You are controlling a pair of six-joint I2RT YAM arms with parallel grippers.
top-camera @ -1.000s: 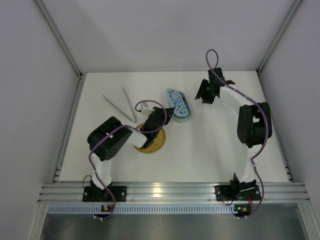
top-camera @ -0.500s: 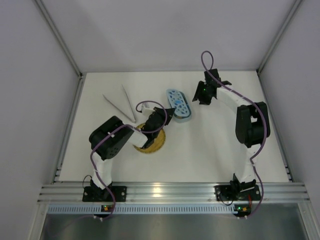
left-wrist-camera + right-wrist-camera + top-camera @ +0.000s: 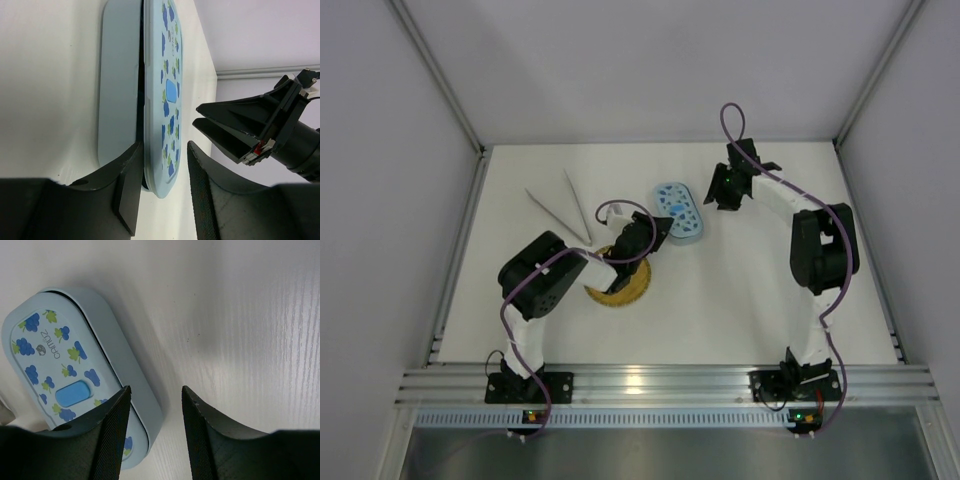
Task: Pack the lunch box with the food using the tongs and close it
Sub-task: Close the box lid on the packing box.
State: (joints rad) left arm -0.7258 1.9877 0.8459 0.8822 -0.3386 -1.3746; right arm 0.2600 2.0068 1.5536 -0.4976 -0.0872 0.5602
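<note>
The light-blue lunch box lies on the table with its spotted lid on top. In the left wrist view a dark slit shows between the lid and the box body. My left gripper is open at the box's near end, the lid's edge between its fingers with a gap on one side. My right gripper is open over the bare table at the far right side of the box. The tongs lie at the back left. The food is hidden.
A round yellow plate sits near the left arm, mostly covered by it. White walls close in the table on three sides. My right gripper shows in the left wrist view just beyond the box.
My left gripper's jaws have opened from shut at the lid's near end. My right gripper has shifted a little left, closer to the box.
</note>
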